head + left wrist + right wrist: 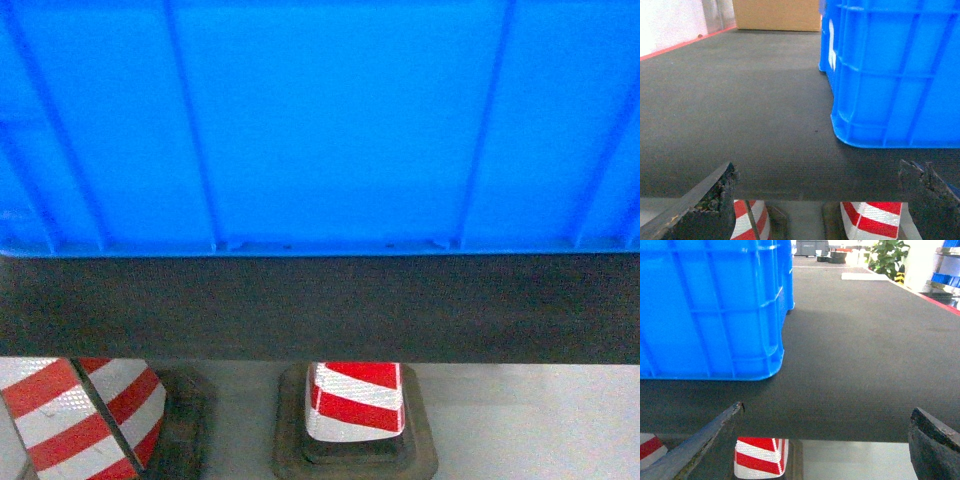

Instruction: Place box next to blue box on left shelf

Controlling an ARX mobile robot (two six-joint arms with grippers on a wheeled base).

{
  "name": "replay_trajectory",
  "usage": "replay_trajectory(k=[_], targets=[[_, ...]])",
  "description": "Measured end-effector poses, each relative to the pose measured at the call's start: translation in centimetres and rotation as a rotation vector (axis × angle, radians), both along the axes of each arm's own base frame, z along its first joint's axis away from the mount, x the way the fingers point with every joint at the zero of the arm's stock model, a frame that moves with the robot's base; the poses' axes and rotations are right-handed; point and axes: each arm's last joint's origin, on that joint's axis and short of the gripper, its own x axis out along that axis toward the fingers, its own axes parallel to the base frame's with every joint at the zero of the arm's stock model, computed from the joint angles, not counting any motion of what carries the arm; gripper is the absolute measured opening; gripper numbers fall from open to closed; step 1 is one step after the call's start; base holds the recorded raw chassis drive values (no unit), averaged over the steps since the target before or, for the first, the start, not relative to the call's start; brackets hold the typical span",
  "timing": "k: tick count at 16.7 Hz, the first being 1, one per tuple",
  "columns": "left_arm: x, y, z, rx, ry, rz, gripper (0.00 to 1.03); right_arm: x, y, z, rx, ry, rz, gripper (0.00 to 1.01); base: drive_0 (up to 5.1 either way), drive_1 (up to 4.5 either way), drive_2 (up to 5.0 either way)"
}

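My box (pixel 320 120) sits on the dark bench (pixel 740 125) right before me, not yet gripped, with my left hand (pixel 815 200) and right hand (pixel 825 440) both spread apart and empty at the bench edge, so next I must close in on its side walls

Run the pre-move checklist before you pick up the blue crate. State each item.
1. Blue crate flat on the dark mat: ok.
2. Left gripper open, off the crate: ok.
3. Right gripper open, off the crate: ok.
4. Crate handholds in view: cannot tell.
5. Floor path: not ok, striped cones stand below the mat edge.
6. Left shelf and its blue box in view: not ok.
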Motion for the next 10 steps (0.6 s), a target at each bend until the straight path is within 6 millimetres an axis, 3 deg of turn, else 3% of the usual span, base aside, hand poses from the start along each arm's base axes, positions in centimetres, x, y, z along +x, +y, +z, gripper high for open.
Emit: replay_trajectory(k=[10], targets=[[0.00,0.00,0.05,0.000,-0.005,-0.002,0.98,0.00,0.00,0.01,0.000,-0.002,0.000,0.98,0.0,0.00,0.0]])
